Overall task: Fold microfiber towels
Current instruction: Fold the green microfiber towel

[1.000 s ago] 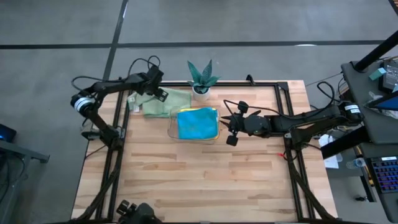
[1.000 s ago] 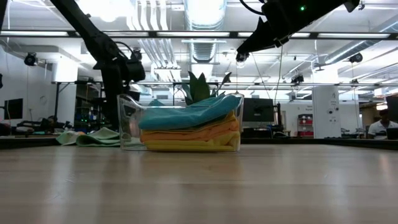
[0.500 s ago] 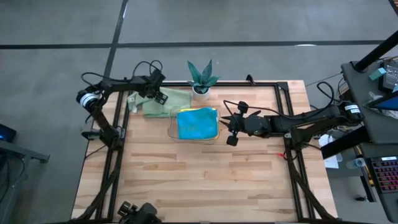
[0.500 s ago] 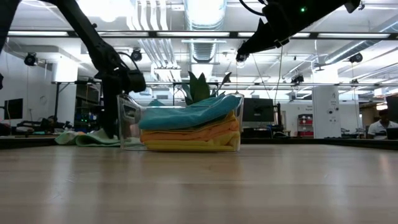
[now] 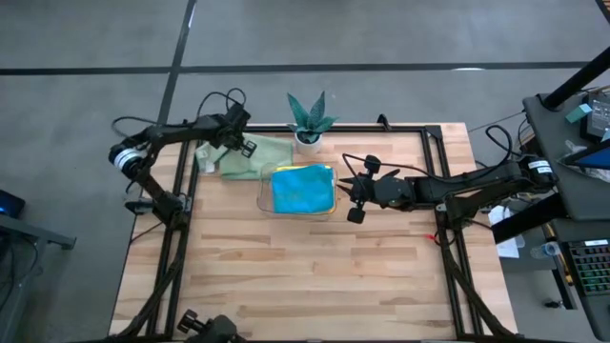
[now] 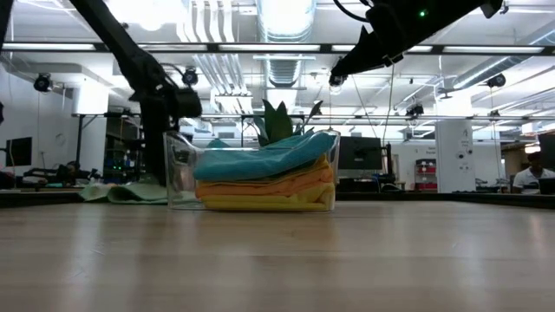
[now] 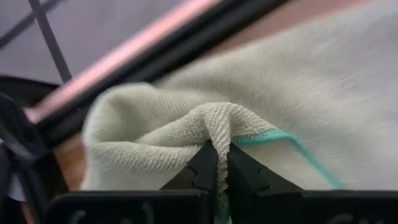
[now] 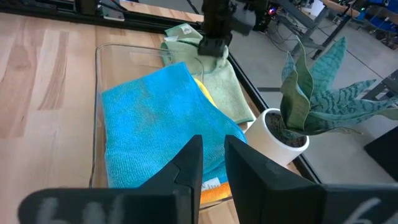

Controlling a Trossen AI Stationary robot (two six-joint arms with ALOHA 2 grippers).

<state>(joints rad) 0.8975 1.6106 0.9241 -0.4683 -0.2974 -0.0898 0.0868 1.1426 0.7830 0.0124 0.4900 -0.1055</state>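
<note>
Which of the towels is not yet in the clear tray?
The pale green towel: it lies on the table beside the clear tray, pinched by the left pincer. The teal-blue, orange and yellow ones are stacked inside.

I see a pale green towel (image 7: 298, 93) with teal edging, a teal-blue towel (image 5: 302, 189) topping orange (image 6: 260, 185) and yellow (image 6: 264, 202) layers, dark fingers (image 7: 205, 165), and a light-wood striped counter (image 5: 315, 276).

tray (image 5: 264, 181) mid-table, towel stack (image 5: 302, 189) inside | loose towel (image 5: 257, 154) left-behind tray | plant (image 5: 308, 119) behind tray, at table (image 5: 305, 276) edge
</note>
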